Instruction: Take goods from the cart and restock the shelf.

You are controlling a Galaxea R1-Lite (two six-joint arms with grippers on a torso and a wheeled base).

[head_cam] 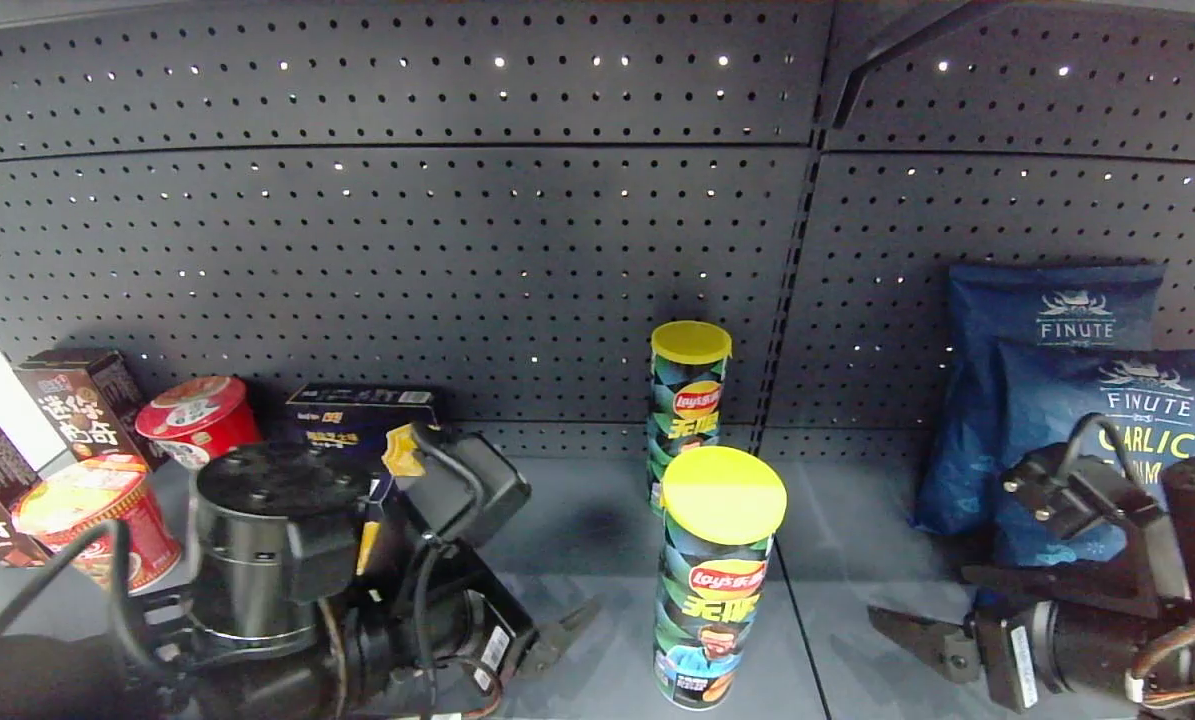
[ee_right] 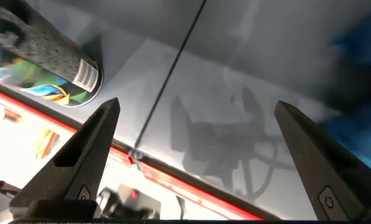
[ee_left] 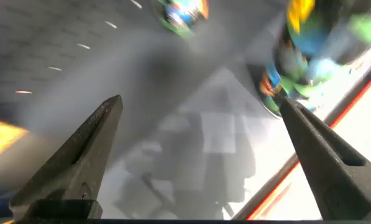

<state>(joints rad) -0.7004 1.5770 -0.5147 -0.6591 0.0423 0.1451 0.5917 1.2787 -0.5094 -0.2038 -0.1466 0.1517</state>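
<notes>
Our left gripper (ee_left: 201, 102) and right gripper (ee_right: 197, 104) are both spread wide and empty, either side of the front chip can (head_cam: 722, 580). It's upright near the shelf (head_cam: 577, 520) edge, so we reckon one sloppy arm swing could tip it off

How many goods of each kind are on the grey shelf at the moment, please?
Tall chip canisters with yellow lids: 2
Dark blue snack bags: 2
Red instant noodle cups: 2
Cardboard boxes, two brown and two dark blue, partly hidden behind the left arm: 4
Total: 10
</notes>
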